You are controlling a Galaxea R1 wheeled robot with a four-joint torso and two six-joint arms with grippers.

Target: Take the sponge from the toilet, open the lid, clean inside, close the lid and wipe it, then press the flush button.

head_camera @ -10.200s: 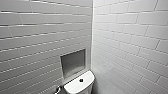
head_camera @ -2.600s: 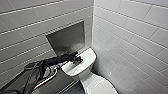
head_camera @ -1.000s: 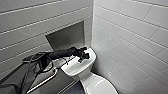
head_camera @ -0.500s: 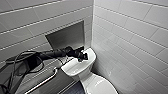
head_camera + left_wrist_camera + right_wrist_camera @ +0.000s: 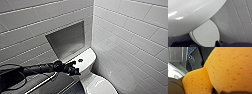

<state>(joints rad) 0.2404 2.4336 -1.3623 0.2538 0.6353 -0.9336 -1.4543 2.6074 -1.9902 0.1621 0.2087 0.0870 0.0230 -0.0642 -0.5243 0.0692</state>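
White glazed tile wall (image 5: 130,37), both sides of the corner, with a grey recessed niche (image 5: 67,40) set in above the tank. The toilet (image 5: 86,73): white glossy ceramic, standing in the corner. The lid (image 5: 205,33): smooth oval, lying down over the bowl, so I judge the closing done. Left gripper (image 5: 73,68): dark, reaching in over the front edge of the tank top (image 5: 88,53); I cannot tell from here whether it is spread or closed. The sponge (image 5: 224,69): bright orange, pitted, hard up against the right wrist camera with dark floor behind; I take it as carried on the right arm, though I cannot tell the right gripper's state. The flush button (image 5: 80,60): small, round, dark, centred on the tank top, just beside the left gripper and apart from it. Step in hand, by my reading: drawing back after the press. For such a press I would centre the tip over the button, then push straight down, since glossy ceramic invites a sideways slip.
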